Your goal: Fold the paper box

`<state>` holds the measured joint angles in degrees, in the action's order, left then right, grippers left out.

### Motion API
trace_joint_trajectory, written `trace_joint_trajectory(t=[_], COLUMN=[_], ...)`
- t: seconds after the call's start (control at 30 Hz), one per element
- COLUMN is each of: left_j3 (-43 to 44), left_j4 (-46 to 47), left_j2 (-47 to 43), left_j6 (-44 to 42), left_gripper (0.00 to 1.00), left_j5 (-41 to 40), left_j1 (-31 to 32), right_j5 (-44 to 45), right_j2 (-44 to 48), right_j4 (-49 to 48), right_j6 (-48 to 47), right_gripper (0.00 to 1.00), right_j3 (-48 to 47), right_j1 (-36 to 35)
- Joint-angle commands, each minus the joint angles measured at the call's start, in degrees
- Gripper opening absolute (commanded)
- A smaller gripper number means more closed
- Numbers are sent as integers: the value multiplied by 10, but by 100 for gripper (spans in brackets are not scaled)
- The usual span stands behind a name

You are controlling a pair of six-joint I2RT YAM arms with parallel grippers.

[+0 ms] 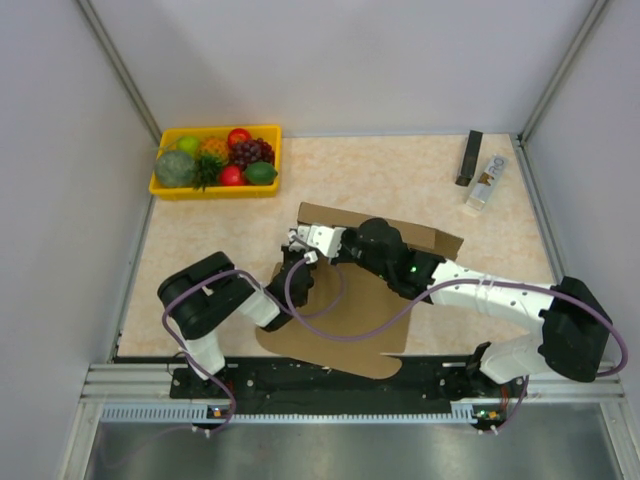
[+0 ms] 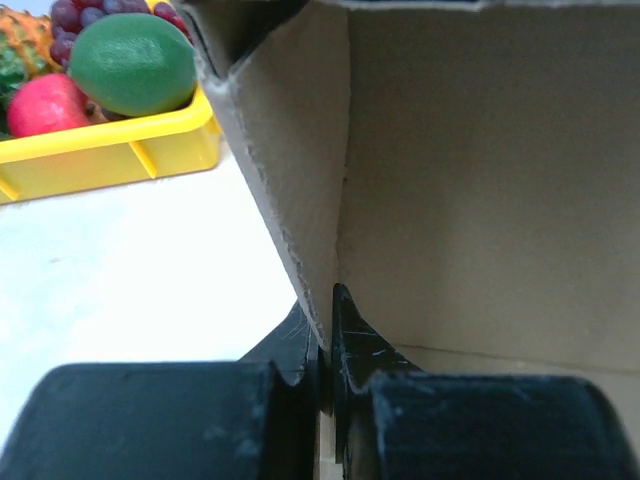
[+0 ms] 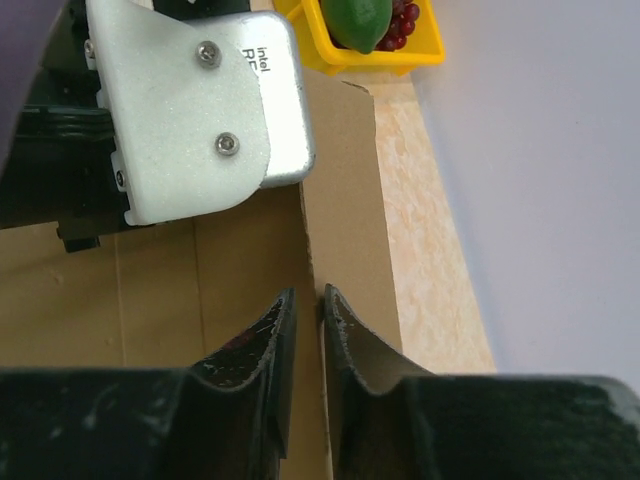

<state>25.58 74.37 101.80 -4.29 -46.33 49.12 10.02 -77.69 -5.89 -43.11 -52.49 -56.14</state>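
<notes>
The paper box (image 1: 340,322) is a brown cardboard sheet lying flat mid-table, with its far wall (image 1: 420,236) raised. Both grippers meet at that wall's left end. In the left wrist view my left gripper (image 2: 325,335) is shut on the edge of an upright cardboard panel (image 2: 480,180), its fingers pressed to both faces. From above, the left gripper (image 1: 298,240) sits just left of the right gripper's white wrist camera. My right gripper (image 3: 310,305) straddles the edge of the upright wall (image 3: 345,200), its jaws slightly parted with a narrow gap showing. Seen from above, the right gripper (image 1: 342,244) is largely hidden by its own wrist.
A yellow tray (image 1: 215,192) of fruit stands at the far left corner; its rim also shows in the left wrist view (image 2: 120,155) and the right wrist view (image 3: 420,50). A black bar (image 1: 470,158) and a small clear item (image 1: 486,182) lie at the far right.
</notes>
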Motion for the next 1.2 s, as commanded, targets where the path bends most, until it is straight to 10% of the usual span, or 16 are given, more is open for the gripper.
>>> trace_joint_trajectory(t=[0.0, 0.53, 0.87, 1.17], left_j3=[-15, -97, -90, -93], left_j4=[51, 213, 213, 201], left_j2=[-20, 32, 27, 8], left_j6=[27, 18, 16, 61], left_gripper=[0, 0, 1, 43], left_j5=[50, 100, 74, 58], left_j1=[-8, -8, -7, -7], right_j5=[-30, 58, 51, 45], right_j2=[24, 25, 31, 48], right_j4=[8, -37, -62, -37], right_j6=[47, 3, -16, -7], right_gripper=[22, 47, 8, 0], right_j3=[13, 53, 53, 52], right_j1=[-25, 3, 2, -15])
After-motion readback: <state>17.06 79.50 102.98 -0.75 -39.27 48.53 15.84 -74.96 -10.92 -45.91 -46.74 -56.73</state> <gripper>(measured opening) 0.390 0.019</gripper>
